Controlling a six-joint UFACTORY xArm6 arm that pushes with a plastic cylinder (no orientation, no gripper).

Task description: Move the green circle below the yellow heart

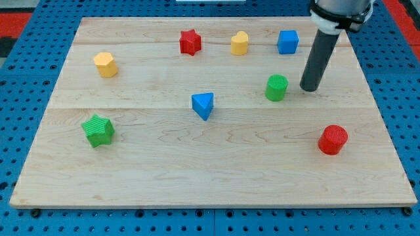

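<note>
The green circle stands on the wooden board right of centre. The yellow heart sits near the view's top, up and to the left of the green circle. My tip rests on the board just right of the green circle, a small gap apart from it. The rod rises from the tip toward the view's top right.
A blue cube sits right of the yellow heart. A red star is to the heart's left. A yellow hexagon-like block is at upper left, a green star at lower left, a blue triangle at centre, a red circle at lower right.
</note>
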